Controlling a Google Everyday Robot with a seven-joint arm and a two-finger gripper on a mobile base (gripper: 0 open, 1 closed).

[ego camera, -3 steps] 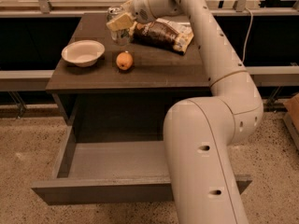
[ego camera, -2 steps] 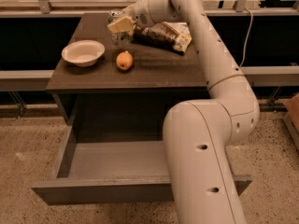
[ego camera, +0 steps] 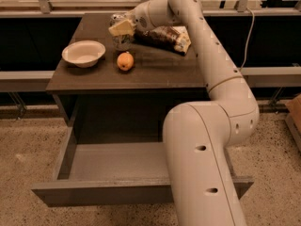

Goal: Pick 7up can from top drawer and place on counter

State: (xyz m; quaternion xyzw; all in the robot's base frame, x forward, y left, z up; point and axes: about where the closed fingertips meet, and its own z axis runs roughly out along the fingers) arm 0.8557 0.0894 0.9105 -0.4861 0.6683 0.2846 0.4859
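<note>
The 7up can stands upright at the back of the dark brown counter, just behind the orange fruit. My gripper reaches in from the right at the can's upper part, with its pale yellowish fingers opening around it. The can's base looks at or just above the counter surface. The top drawer is pulled fully out below the counter, and the visible part of its grey floor is bare. My arm hides the drawer's right side.
A white bowl sits at the counter's left. An orange fruit lies in front of the can. A brown snack bag lies to the right of the can, under my forearm. Speckled floor surrounds the cabinet.
The gripper with the can has shifted slightly down toward the counter. The bowl, fruit, bag and drawer have not moved.
</note>
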